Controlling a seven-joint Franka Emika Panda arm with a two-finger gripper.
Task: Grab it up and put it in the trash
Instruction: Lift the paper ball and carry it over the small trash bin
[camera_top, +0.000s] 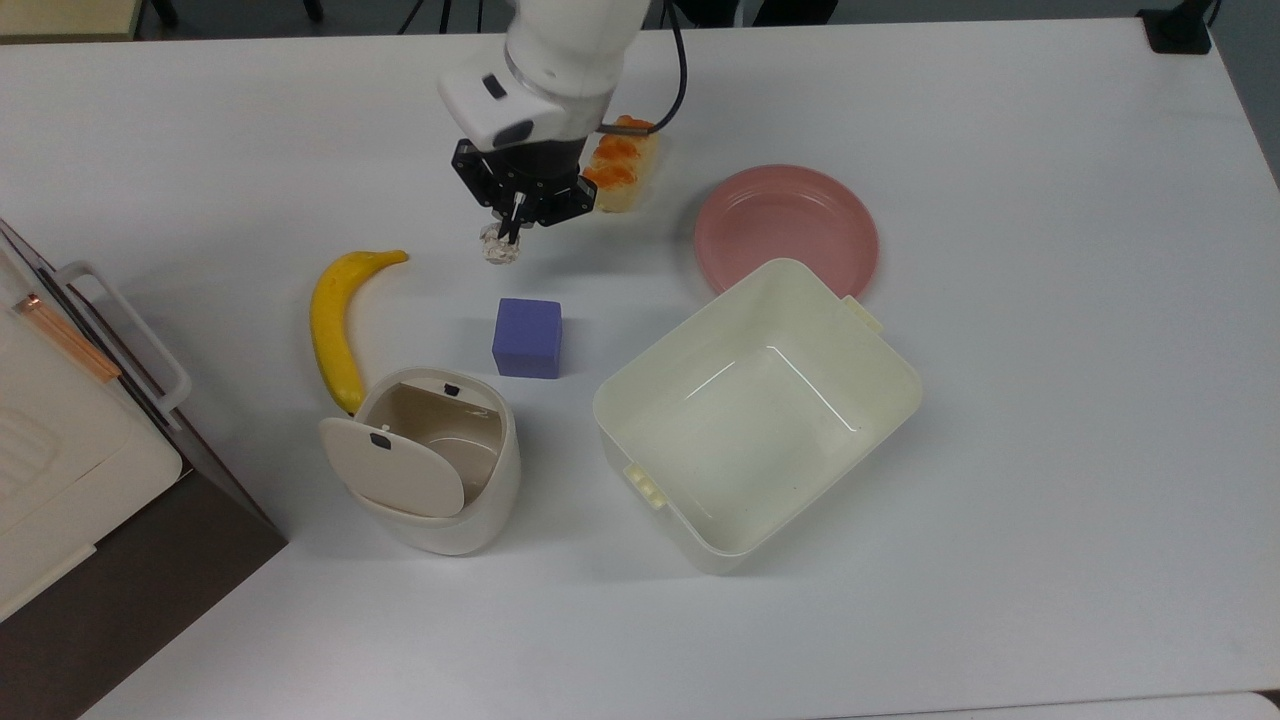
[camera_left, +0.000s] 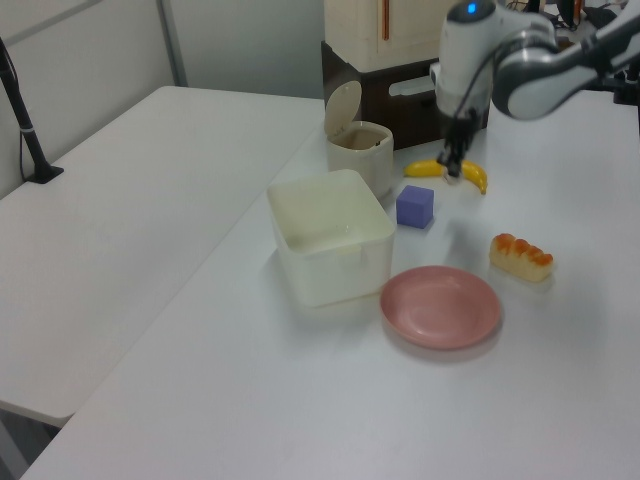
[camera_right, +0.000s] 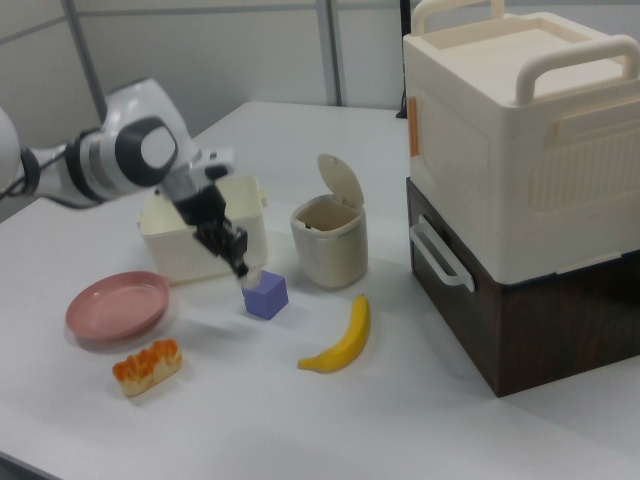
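Top view: the crumpled paper ball (camera_top: 497, 248) hangs pinched between the fingertips of the gripper (camera_top: 510, 232), lifted clear of the white table (camera_top: 1000, 500); the two fingers are closed tight on its upper edge. From the ball, the purple cube (camera_top: 527, 338) sits at 5 o'clock, near but apart, and the banana (camera_top: 335, 325) lies at about 8 o'clock, its stem end nearest the ball. The trash bin (camera_top: 440, 475) stands farther out at 6 o'clock, its hinged oval lid (camera_top: 392, 467) swung open over the bin's 8 o'clock side, showing a beige interior. The orange-topped bread loaf (camera_top: 622, 172) lies at 2 o'clock from the ball, just beside the gripper body. A pink plate (camera_top: 787, 228) rests at 3 o'clock, and the square cream tub (camera_top: 757, 412) sits at 4 o'clock, its far corner overlapping the plate's rim in this view.

Left view: the gripper (camera_left: 454, 172) hangs well above the tabletop, in line with the banana (camera_left: 452, 170) behind it; the ball is too small to make out here. The cube (camera_left: 415, 206) sits below it.

Right view: the paper ball (camera_right: 251, 279) shows as a pale scrap at the gripper's (camera_right: 244, 272) tips, at the cube's upper-left corner, with the open bin (camera_right: 329, 240) at 2 o'clock and a large cream case (camera_right: 520, 130) on a dark cabinet (camera_right: 520, 310) beyond.
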